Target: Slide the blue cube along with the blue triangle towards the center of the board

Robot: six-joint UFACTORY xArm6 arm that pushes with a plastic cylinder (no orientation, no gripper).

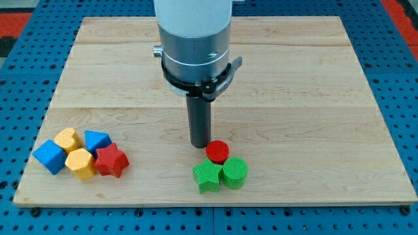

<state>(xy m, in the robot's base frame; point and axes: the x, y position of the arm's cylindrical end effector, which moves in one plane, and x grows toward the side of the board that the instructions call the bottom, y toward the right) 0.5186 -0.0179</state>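
The blue cube (49,156) sits at the view's bottom left, at the left end of a cluster. The blue triangle (97,140) lies at the cluster's top right, with two yellow blocks between it and the cube. My tip (200,145) rests on the board near the view's bottom centre, far to the right of both blue blocks. It stands just left of and above the red cylinder (217,152).
Two yellow blocks (68,139) (81,163) and a red star (110,160) crowd the blue blocks. A green star (208,177) and a green cylinder (234,173) sit below the red cylinder. The wooden board (294,98) lies on a blue pegboard.
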